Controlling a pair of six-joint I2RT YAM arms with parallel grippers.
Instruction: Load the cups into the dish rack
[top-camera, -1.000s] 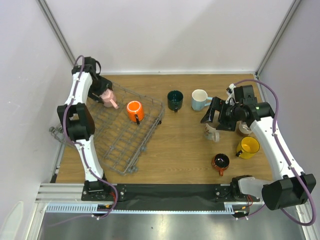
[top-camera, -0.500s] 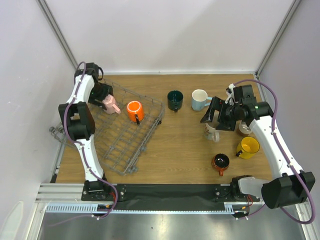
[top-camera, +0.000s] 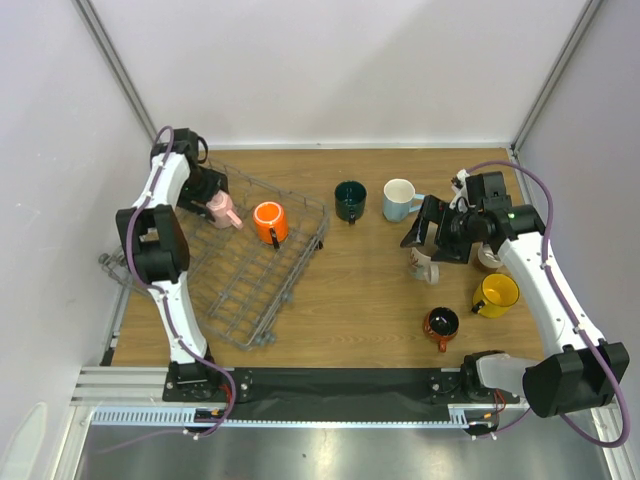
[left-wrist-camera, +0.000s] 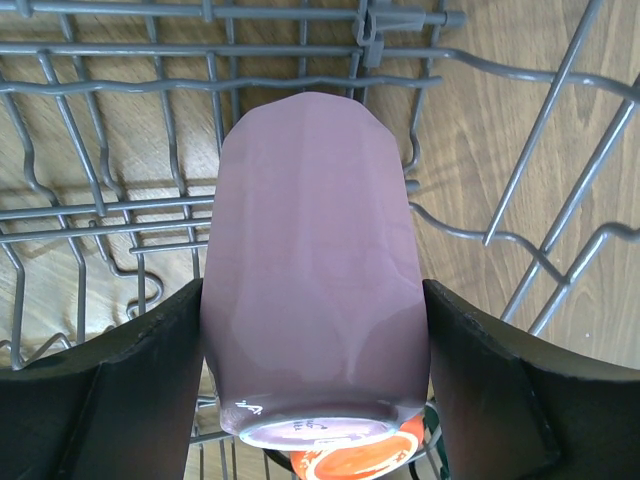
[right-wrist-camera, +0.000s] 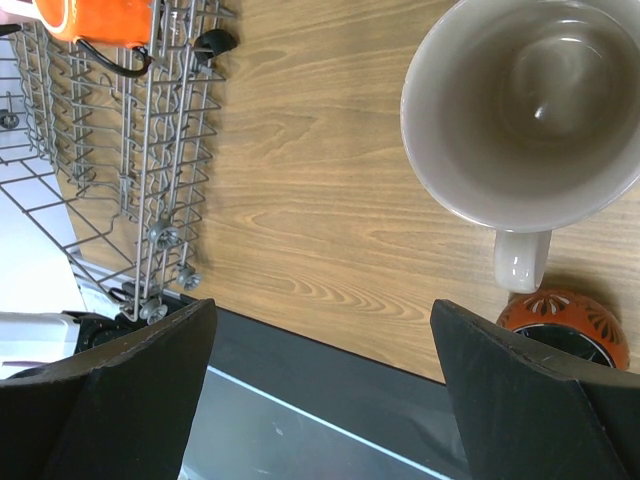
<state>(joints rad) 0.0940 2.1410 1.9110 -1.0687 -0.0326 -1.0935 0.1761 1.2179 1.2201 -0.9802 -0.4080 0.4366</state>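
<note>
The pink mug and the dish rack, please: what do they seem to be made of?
The pink mug looks like glazed ceramic: smooth, faceted, softly shiny. The dish rack appears to be grey metal wire, possibly coated: thin bent rods with a dull finish.

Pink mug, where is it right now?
In the top view, the pink ceramic mug is on the left, at the far end of the grey wire dish rack, held in the left gripper, beside the orange ceramic mug.
</note>
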